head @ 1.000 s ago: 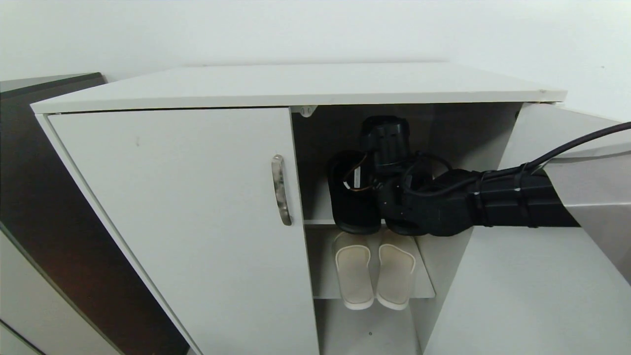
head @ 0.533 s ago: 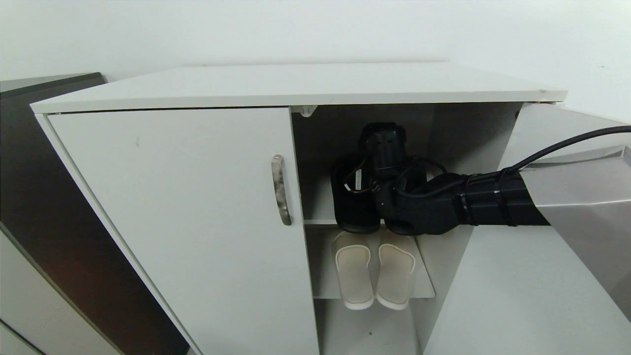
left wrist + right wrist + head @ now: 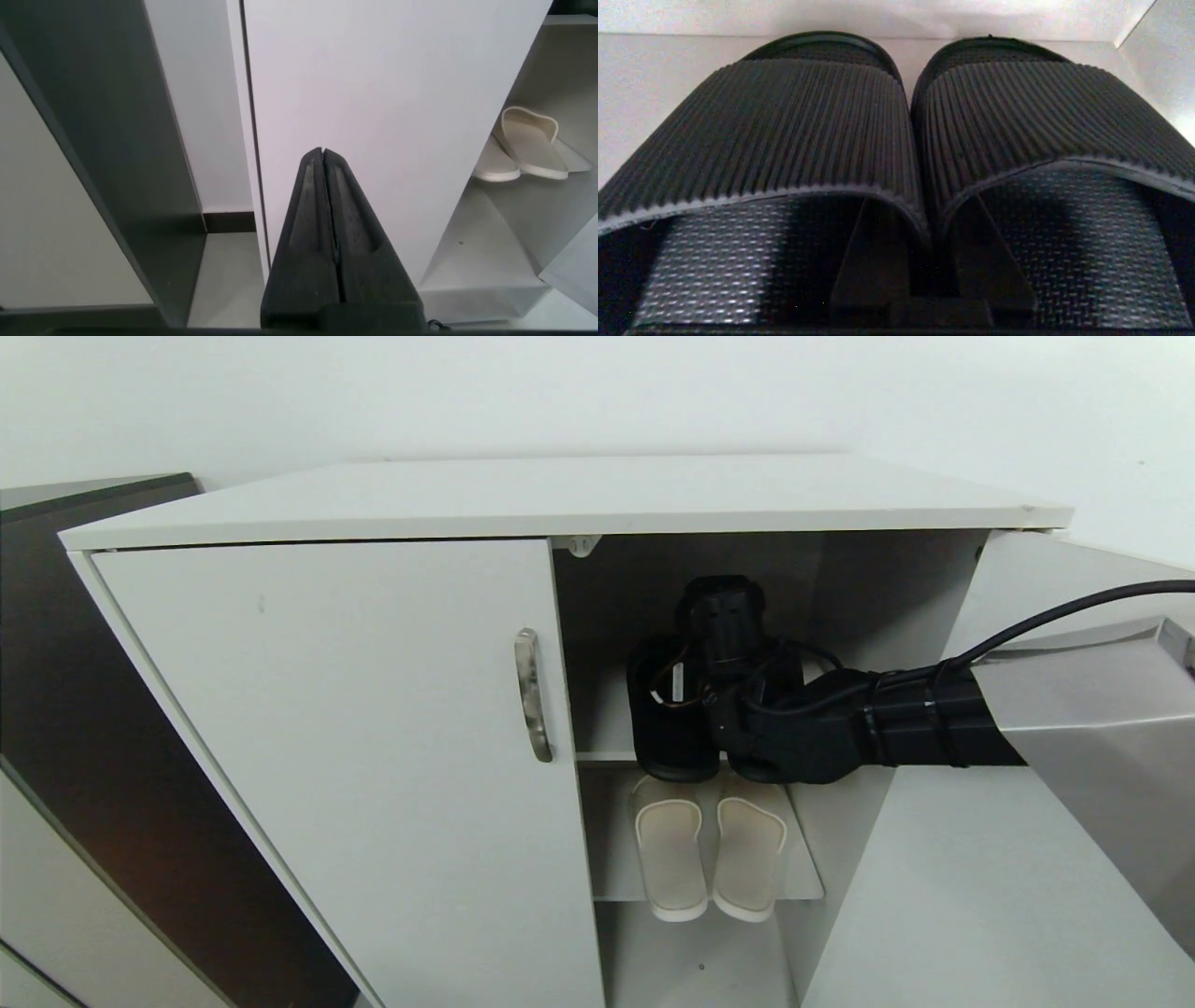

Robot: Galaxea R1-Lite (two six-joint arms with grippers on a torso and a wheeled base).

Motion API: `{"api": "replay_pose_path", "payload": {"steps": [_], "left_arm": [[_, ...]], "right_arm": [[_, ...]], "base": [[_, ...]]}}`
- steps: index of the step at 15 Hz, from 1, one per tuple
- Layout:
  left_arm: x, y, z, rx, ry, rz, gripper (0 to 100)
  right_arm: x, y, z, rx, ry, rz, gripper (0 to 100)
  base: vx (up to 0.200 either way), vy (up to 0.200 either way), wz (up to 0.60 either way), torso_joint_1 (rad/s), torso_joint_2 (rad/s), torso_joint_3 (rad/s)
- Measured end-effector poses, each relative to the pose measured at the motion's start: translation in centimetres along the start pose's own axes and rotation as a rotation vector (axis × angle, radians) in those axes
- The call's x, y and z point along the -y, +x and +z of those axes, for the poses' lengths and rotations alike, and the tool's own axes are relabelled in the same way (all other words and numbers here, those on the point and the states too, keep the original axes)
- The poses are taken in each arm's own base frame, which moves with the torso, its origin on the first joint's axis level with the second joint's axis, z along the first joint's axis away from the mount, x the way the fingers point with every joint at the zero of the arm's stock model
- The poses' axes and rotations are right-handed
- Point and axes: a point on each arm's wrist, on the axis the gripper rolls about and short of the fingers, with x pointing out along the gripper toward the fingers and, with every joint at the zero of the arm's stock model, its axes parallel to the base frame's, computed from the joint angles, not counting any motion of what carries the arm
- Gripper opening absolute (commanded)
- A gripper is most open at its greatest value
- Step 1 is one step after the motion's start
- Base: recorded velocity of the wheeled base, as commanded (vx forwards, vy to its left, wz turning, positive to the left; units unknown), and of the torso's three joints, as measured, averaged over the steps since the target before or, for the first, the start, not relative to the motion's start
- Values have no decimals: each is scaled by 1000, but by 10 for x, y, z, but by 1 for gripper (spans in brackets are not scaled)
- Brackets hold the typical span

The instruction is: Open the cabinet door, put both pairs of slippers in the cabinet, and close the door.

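Item 1: black slippers [image 3: 667, 728], a pair. We find them side by side on the cabinet's [image 3: 560, 490] upper shelf [image 3: 602, 733], heels at its front edge. Ribbed rubber straps, diamond-patterned footbeds.

Item 2: right end effector [image 3: 926, 245]. One finger sits under each strap, and the slippers' touching inner walls are pinched between them.

Item 3: cream slippers [image 3: 668, 854], a pair. They lie flat and parallel on the lower shelf [image 3: 611, 868], directly below the black pair. Smooth moulded soles.

Item 4: left end effector [image 3: 322, 163]. Its black fingers are pressed together on nothing, just before the closed left door [image 3: 355, 737].

Item 5: cabinet of matte white board. Curved metal handle [image 3: 530, 695]; right door [image 3: 980, 896] swung open.
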Motion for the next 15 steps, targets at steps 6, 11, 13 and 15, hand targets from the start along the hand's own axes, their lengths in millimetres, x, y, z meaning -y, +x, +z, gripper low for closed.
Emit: {"api": "replay_pose_path", "payload": {"steps": [6,11,13,15], "left_arm": [[0,0,0,0,0,0,0],[0,0,0,0,0,0,0],[0,0,0,0,0,-1,0],[0,0,0,0,0,0,0]], "right_arm": [[0,-4,-3,-8,-8,-5,100],[7,-47,-4,-26,-32,12,100],[11,-74,-4,-24,-33,43,100],[15,-103,-5,-21,-36,90,100]], "base": [[0,0,0,0,0,0],[0,0,0,0,0,0],[0,0,0,0,0,0],[0,0,0,0,0,0]]}}
